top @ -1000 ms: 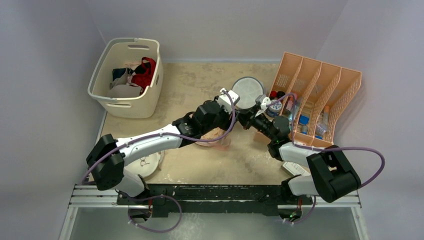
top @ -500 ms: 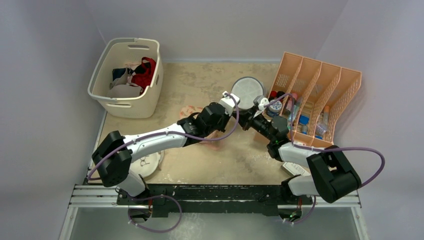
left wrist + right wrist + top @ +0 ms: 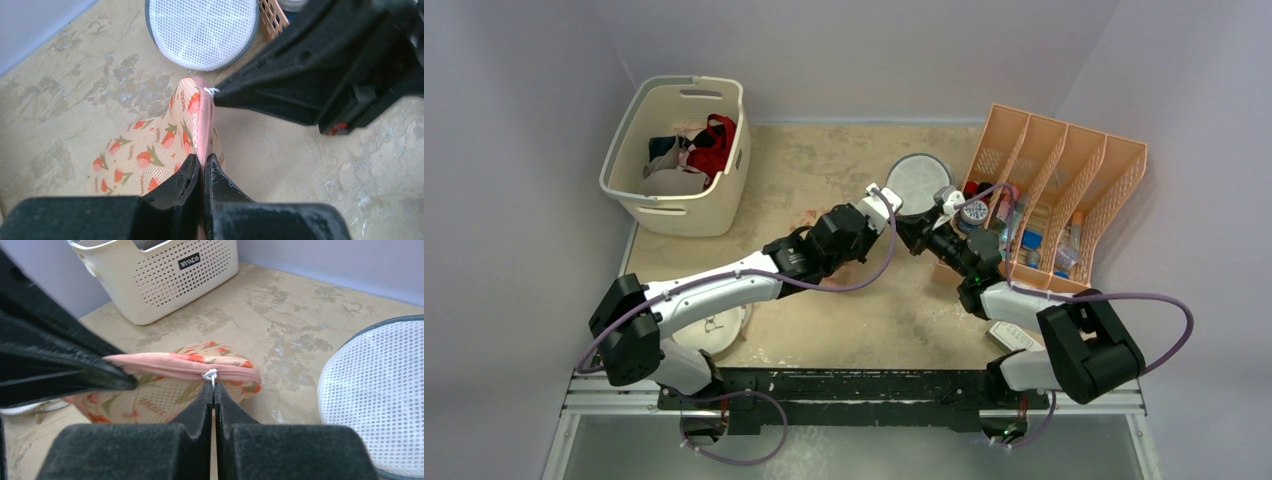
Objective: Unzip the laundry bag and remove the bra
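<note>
- Left arm point(image 3: 724, 285): reaches from the lower left of the top view to centre frame. Compared with one second ago, its wrist and shoulder are in about the same place.
- Round white mesh bag point(image 3: 722, 328): flat on the worktop point(image 3: 824, 160) at lower left, partly under the left arm.
- Left hand point(image 3: 202, 167): fingers pressed together on the pink zip edging point(image 3: 205, 125) of the laundry bag point(image 3: 145, 155).
- Right hand point(image 3: 214, 386): fingers closed on the white zip pull point(image 3: 210, 374). It has barely moved since the earlier view.
- Laundry bag: at the centre of the worktop, between the two hands. A second ago part of it showed below the left wrist in the top view; now almost all of it is hidden under that arm. It is held on edge, zip edging uppermost. In the left wrist view its long axis runs from bottom centre up toward the drum. In the right wrist view it runs left to right, with the pull right of centre.
- Mesh drum: just beyond the bag's far end, apart from it.
- Orange file rack point(image 3: 1114, 190): upper right, beside the drum.
- Cream basket point(image 3: 674, 215): upper left, holding a red garment point(image 3: 714, 145) among others.
</note>
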`<action>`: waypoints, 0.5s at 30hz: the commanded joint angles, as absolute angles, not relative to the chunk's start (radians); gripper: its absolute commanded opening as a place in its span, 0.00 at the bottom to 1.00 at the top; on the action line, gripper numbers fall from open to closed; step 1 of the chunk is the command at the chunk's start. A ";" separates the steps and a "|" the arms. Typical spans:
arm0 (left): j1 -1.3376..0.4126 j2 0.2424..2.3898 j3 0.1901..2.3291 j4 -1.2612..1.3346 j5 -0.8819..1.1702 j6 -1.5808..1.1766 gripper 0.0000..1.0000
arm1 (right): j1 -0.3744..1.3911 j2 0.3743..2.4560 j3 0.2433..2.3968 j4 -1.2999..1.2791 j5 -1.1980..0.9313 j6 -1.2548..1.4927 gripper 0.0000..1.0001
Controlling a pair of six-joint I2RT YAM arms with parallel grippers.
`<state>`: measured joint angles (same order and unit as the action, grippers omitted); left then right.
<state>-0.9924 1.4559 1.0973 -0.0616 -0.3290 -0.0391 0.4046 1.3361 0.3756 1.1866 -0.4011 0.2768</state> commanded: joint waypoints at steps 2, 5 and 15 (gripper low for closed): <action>-1.036 1.382 1.082 -0.051 -0.330 0.080 0.00 | 0.359 1.385 0.427 1.176 -0.352 0.305 0.00; -1.047 1.364 1.073 -0.051 -0.334 0.104 0.00 | 0.345 1.409 0.437 1.174 -0.365 0.321 0.00; -1.048 1.288 1.033 -0.006 -0.328 0.124 0.00 | 0.341 1.529 0.532 1.069 -0.405 0.318 0.00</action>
<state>-1.0412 1.3685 1.0435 -0.0917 -0.3309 0.0990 0.3531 1.4822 0.4610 1.1305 -0.4221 0.3260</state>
